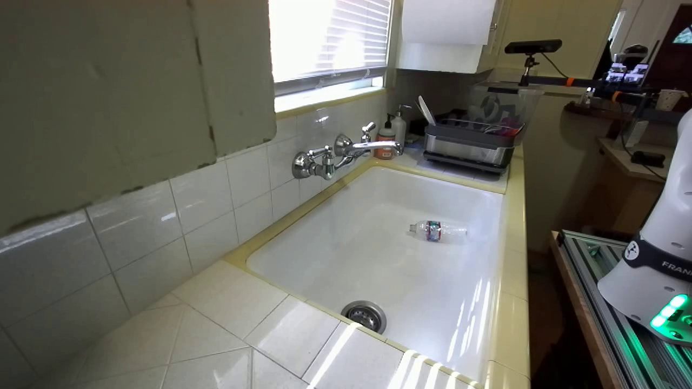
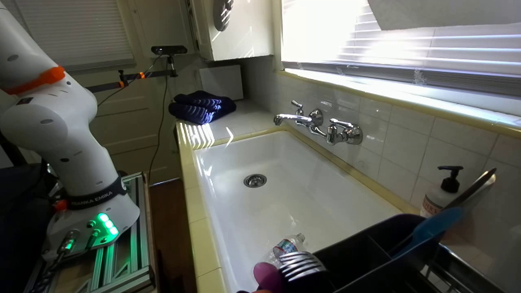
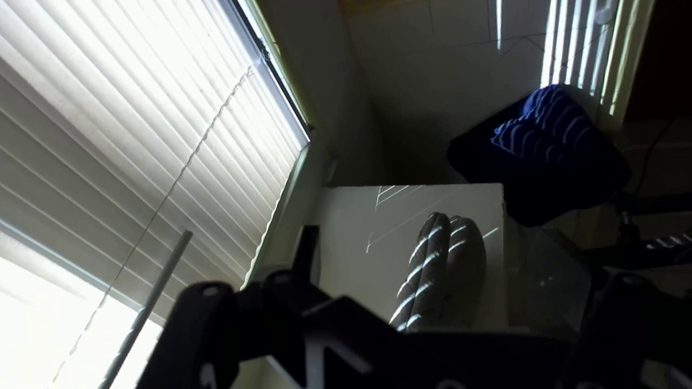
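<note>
My gripper (image 3: 431,232) is open in the wrist view, its dark fingers spread wide with nothing between them. It is out of frame in both exterior views. Beyond the fingers, grey oven mitts (image 3: 459,270) hang on the side of a white cabinet (image 3: 351,216), apart from the gripper. A clear plastic bottle (image 1: 451,232) with a coloured label lies on its side in the white sink (image 1: 324,270). The bottle also shows in an exterior view (image 2: 287,247), partly hidden behind a fork. A dark blue cloth (image 2: 201,106) lies on the far counter and shows in the wrist view (image 3: 557,129).
A chrome faucet (image 1: 373,146) juts from the tiled wall over the sink. A dish rack (image 1: 470,146) with utensils and soap bottles (image 1: 386,139) stand at one sink end. Window blinds (image 3: 135,135) are left in the wrist view. Cameras on arms (image 1: 532,47) stand about.
</note>
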### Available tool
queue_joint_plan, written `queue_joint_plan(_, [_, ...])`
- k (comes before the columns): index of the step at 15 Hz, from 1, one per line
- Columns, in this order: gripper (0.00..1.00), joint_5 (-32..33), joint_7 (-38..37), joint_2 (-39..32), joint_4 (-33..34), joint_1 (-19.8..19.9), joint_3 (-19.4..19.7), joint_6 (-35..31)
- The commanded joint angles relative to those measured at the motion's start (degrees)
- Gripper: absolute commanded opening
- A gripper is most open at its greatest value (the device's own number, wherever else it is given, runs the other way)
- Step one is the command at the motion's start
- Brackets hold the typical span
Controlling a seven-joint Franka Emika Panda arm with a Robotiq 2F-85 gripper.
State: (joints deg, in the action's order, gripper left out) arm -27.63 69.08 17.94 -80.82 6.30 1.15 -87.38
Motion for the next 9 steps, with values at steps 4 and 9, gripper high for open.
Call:
queue_joint_plan(4, [1.0, 0.22, -4.66, 6.22, -11.85, -3.58, 4.67, -3.13])
queue_joint_plan(9, [1.0, 0.18, -6.08, 8.66, -17.95, -4.67, 6.31, -5.06])
